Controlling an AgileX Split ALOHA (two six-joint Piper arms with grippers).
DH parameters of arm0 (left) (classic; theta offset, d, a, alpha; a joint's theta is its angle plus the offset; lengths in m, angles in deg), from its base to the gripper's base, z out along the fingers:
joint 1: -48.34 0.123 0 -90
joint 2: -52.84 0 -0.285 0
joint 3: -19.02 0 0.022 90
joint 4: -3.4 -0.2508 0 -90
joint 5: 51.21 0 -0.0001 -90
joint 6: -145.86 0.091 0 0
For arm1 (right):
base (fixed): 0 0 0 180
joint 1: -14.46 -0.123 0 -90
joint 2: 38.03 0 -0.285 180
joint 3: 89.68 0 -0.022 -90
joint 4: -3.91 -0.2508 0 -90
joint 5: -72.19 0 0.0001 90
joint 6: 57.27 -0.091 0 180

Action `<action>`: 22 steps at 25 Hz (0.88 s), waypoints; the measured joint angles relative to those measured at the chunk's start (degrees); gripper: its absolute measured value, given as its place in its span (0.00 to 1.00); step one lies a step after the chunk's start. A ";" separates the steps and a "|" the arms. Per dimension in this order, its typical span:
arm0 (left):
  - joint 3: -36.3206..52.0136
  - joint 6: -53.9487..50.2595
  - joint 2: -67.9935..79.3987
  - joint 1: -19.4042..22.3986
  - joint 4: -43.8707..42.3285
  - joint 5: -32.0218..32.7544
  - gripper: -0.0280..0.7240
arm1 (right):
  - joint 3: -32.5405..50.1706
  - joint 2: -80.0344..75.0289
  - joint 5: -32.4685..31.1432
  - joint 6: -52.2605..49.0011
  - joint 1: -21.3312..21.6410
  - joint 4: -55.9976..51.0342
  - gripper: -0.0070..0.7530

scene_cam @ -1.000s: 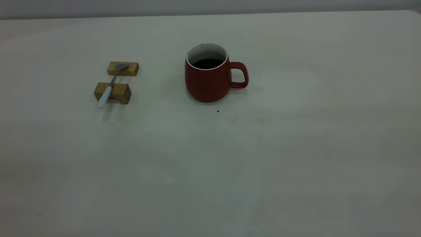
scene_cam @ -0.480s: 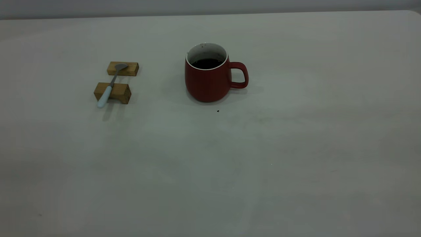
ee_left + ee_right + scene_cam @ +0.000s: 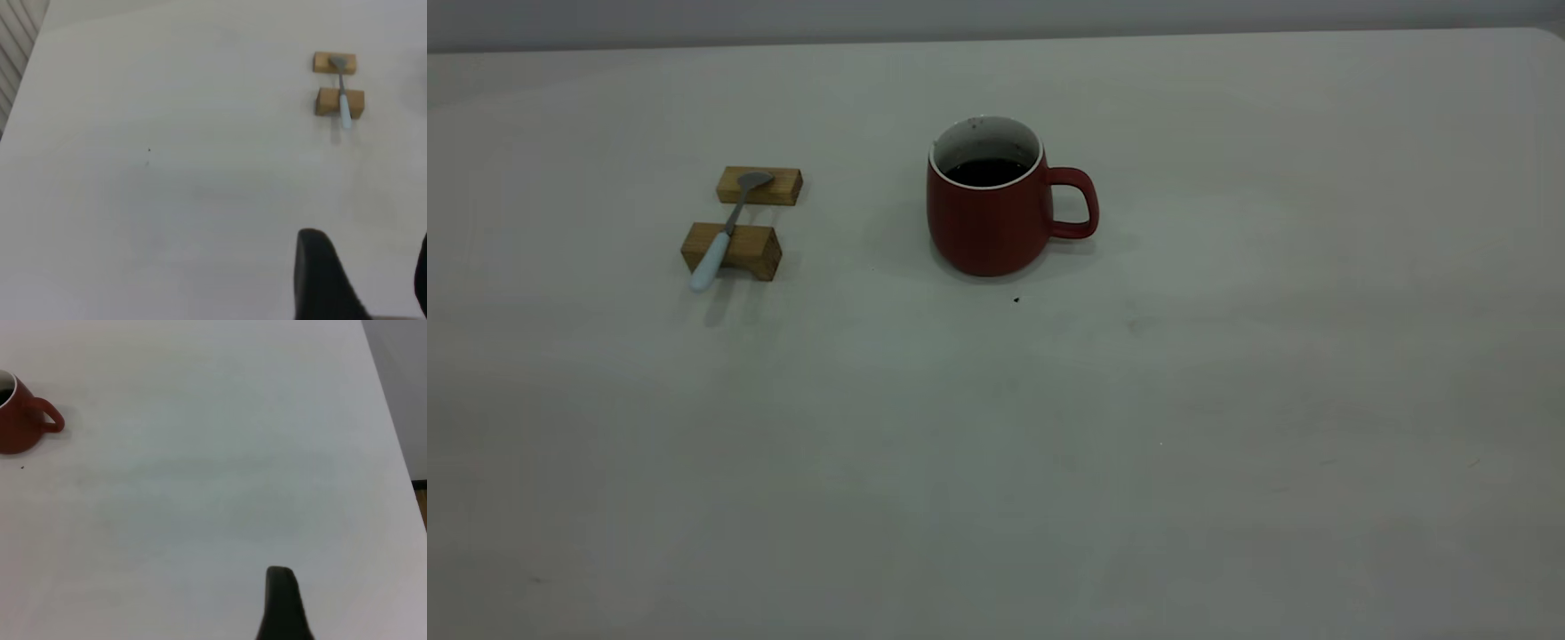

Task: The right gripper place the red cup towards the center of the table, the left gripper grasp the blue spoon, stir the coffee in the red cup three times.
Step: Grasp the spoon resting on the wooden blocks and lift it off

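The red cup (image 3: pixel 996 213) stands upright on the table (image 3: pixel 996 427) at its far middle, handle to the right, with dark coffee (image 3: pixel 987 171) inside. The blue spoon (image 3: pixel 725 233) lies across two wooden blocks to the cup's left, bowl on the far block. Neither gripper shows in the exterior view. In the left wrist view my left gripper (image 3: pixel 369 243) is open over bare table, far from the spoon (image 3: pixel 343 93). In the right wrist view one finger (image 3: pixel 281 600) of my right gripper shows with bare table on both sides, well away from the cup (image 3: pixel 20 427).
The far wooden block (image 3: pixel 759 186) and the near wooden block (image 3: pixel 732 250) carry the spoon. A tiny dark speck (image 3: pixel 1016 300) lies in front of the cup. The table's right edge (image 3: pixel 400 453) runs beside the right gripper.
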 joint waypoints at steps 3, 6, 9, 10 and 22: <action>-1.16 -1.05 8.19 0.00 0.06 -4.00 0.65 | 0.00 0.00 0.00 0.00 0.00 0.00 0.77; -2.81 -1.20 17.50 0.00 0.66 -7.49 0.72 | 0.00 0.00 0.00 0.00 0.00 0.00 0.77; -5.32 -1.14 27.85 0.00 2.26 -9.44 0.78 | 0.00 0.00 -0.05 0.00 0.00 0.00 0.77; -6.21 -1.14 31.66 0.00 2.72 -10.10 0.79 | 0.00 0.00 -0.07 0.00 0.00 0.00 0.77; -15.99 2.95 75.00 0.00 14.53 -23.17 0.81 | 0.00 0.00 -0.11 0.00 0.00 0.00 0.77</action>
